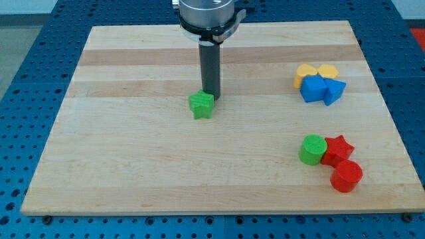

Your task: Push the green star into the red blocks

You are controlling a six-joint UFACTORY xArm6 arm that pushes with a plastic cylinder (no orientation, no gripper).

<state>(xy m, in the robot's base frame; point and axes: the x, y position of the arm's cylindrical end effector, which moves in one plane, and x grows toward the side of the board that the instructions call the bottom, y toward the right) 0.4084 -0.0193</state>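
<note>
The green star [201, 105] lies near the middle of the wooden board, a little toward the view's top. My tip [211, 97] touches the star's upper right side. The red star [338, 149] and the red cylinder [346, 176] sit together at the view's lower right, far from the green star. A green cylinder [312, 149] touches the red star's left side.
At the view's upper right a cluster holds two yellow blocks [316, 72] above a blue cube [313, 88] and a blue triangular block [335, 90]. The wooden board [133, 166] rests on a blue perforated table.
</note>
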